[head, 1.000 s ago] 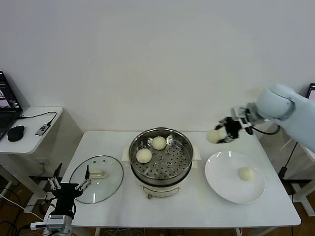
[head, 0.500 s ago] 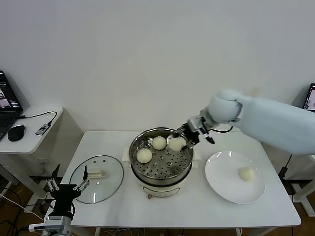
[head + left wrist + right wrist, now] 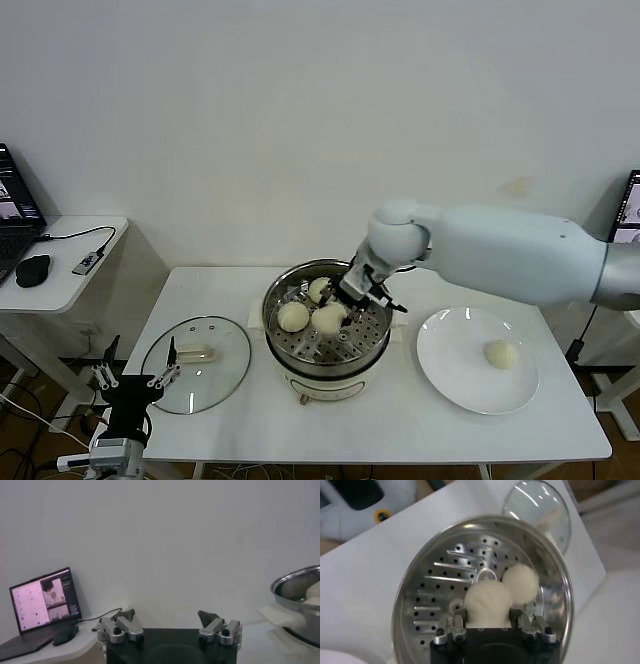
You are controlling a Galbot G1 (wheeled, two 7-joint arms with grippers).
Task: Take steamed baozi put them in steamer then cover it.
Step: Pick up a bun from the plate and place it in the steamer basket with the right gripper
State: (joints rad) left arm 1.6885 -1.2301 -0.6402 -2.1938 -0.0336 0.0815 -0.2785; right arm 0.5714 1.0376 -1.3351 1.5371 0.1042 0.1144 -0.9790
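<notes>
The right pincer (image 3: 335, 312), clamped on a baozi (image 3: 329, 318), hangs over the steamer (image 3: 327, 358) tray; release comes next.

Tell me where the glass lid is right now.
In the head view, the glass lid lies flat on the table, on the robot's left of the steamer, just beyond the open left gripper.

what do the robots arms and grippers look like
The right arm has a smooth, pale blue-white rounded shell with a bulbous joint, ending in a black right gripper with silver-grey finger mounts and a thin black cable at the wrist. The left gripper is the same: black body, silver hinged links, dark fingertips.
</notes>
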